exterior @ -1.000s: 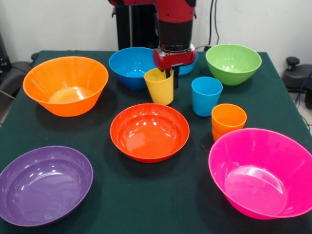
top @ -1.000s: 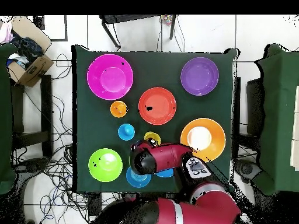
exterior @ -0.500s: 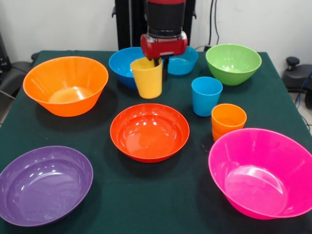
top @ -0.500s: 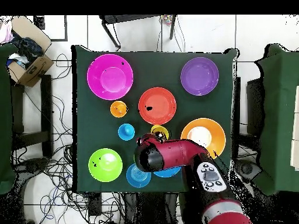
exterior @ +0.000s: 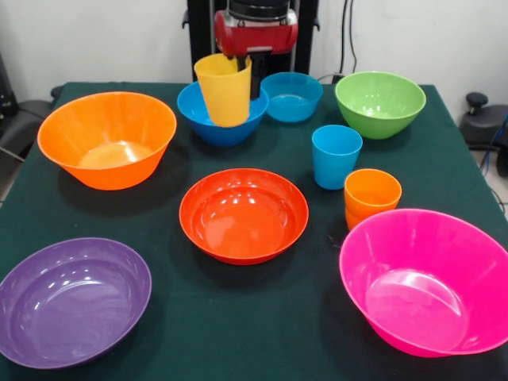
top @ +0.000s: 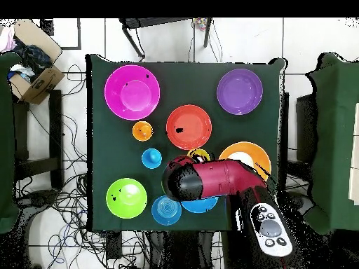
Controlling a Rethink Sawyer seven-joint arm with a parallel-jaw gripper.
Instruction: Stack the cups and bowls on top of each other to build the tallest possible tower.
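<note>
Gripper (exterior: pixel 252 57) clamps the yellow cup (exterior: pixel 225 89), now lifted off the table. We judge it bound for a bowl, perhaps the blue bowl.

Seven bowls (exterior: pixel 244 214) sit on the table, along with four cups (exterior: pixel 336 155), two orange ones nested.
</note>
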